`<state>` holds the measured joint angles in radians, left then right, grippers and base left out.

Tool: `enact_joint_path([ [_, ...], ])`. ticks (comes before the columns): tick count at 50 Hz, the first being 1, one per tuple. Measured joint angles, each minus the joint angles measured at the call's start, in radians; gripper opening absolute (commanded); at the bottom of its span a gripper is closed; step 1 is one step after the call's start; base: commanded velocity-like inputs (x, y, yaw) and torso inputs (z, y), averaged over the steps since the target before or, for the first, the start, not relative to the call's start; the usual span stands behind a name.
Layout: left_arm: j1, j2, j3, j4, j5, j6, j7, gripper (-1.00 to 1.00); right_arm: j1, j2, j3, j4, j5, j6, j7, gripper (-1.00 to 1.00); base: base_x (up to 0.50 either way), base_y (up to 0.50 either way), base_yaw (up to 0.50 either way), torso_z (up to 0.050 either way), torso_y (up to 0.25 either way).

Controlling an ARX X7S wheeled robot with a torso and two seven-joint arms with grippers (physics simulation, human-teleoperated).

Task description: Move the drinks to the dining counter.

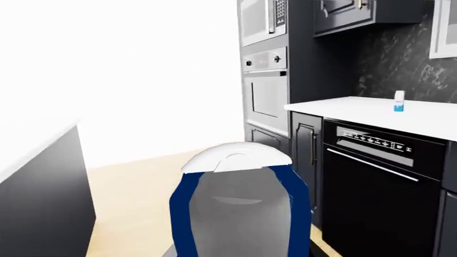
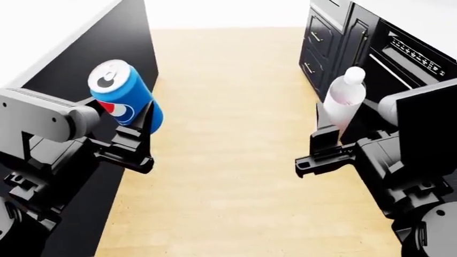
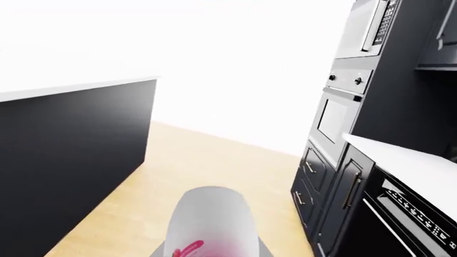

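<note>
My left gripper (image 2: 140, 127) is shut on the blue cola can (image 2: 123, 95), held tilted in the air beside the dining counter's (image 2: 50, 32) black side. The can (image 1: 239, 209) fills the lower middle of the left wrist view. My right gripper (image 2: 330, 138) is shut on the white bottle (image 2: 344, 96) with its pink label, upright near the dark cabinets. The same bottle (image 3: 211, 225) shows in the right wrist view. A small white-and-blue milk carton (image 1: 399, 101) stands far off on the white worktop (image 1: 371, 110). The dining counter (image 3: 71, 134) lies to the left.
A wooden floor aisle (image 2: 228, 107) runs between the dining counter and the dark cabinets (image 2: 325, 37). A black dishwasher (image 1: 382, 187) sits under the worktop. A tall oven stack (image 1: 266, 80) with a microwave closes the cabinet row's far end.
</note>
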<state>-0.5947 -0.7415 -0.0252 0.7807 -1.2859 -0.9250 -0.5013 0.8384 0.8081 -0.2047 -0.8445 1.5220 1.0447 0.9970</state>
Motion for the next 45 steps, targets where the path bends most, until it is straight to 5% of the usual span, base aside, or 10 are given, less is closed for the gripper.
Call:
enact_joint_path([
  [17,0.013,-0.006,-0.008,0.001,0.003,0.012,0.002,-1.00,0.020,0.001,-0.025,0.003,0.013,0.016,0.026,-1.00,-0.45,-0.31,0.00,0.001,0.001],
  [23,0.006,-0.008,-0.005,-0.001,0.002,0.012,0.000,-1.00,0.014,0.002,-0.018,-0.001,0.014,0.002,0.019,-1.00,0.01,0.00,0.00,0.000,0.000],
  [45,0.014,-0.014,-0.007,0.004,-0.005,0.022,-0.001,-1.00,0.027,0.014,-0.035,-0.005,0.003,0.019,0.046,-1.00,-0.50,0.03,0.00,0.000,0.001],
])
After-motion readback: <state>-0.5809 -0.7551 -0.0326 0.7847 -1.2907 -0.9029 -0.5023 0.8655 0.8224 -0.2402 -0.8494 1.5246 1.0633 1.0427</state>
